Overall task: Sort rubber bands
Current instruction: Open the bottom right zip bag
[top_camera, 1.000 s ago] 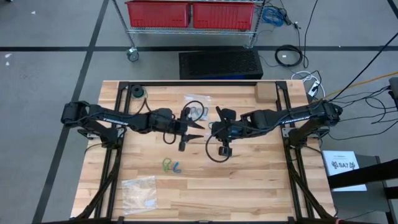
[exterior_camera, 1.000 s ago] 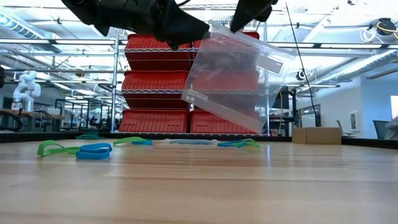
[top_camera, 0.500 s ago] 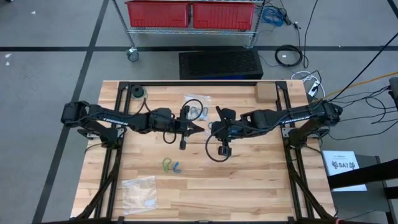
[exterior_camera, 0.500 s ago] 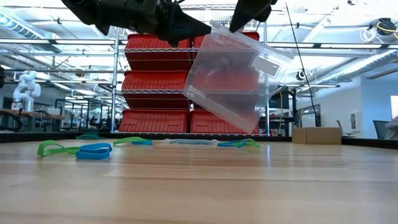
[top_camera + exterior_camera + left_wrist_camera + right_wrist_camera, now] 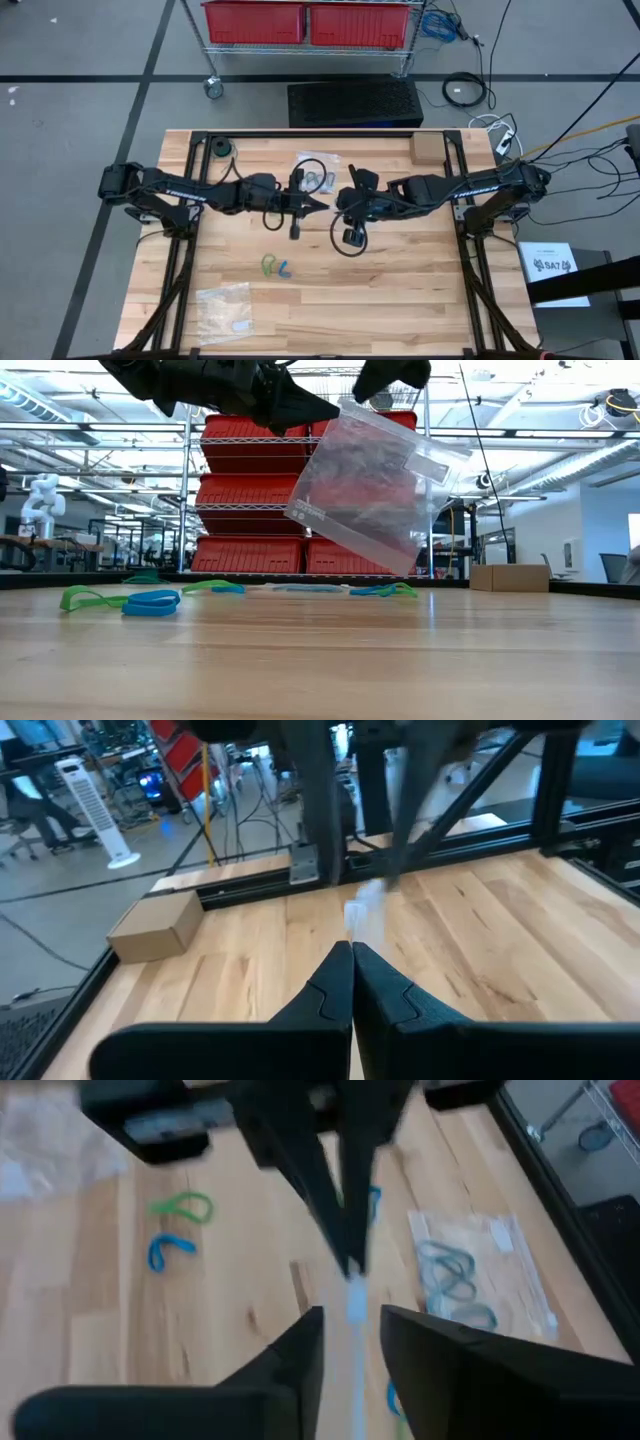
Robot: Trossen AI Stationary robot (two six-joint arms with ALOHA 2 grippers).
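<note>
A clear plastic bag [image 5: 370, 490] hangs in the air over the table's middle. My left gripper [image 5: 322, 205] is shut on it. My right gripper [image 5: 350, 1320] is open, and its fingers stand on either side of the bag's top edge [image 5: 352, 1302]. Loose rubber bands, green [image 5: 185, 1207] and blue [image 5: 165, 1250], lie flat on the wood nearer the front edge [image 5: 275, 267]. More bands lie farther back [image 5: 385, 590]. My left gripper pinches the bag's top edge near one corner [image 5: 338, 405] between its two fingers. The fingers lie about level and come from the table's left. The bag hangs tilted below them, clear of the table. Whether my right gripper touches the bag's edge, I cannot tell.
A second clear bag [image 5: 318, 178] holding bands lies flat toward the far edge. A third bag [image 5: 225, 308] lies at the near left. A cardboard box [image 5: 428, 148] sits at the far right corner and a black roll [image 5: 218, 148] at the far left.
My left gripper has shut on the bag's top edge. After that my right gripper has opened, rolled a little and come off the bag. The bag has swung slightly, its lower corner going toward the left, and stays clear of the table.
</note>
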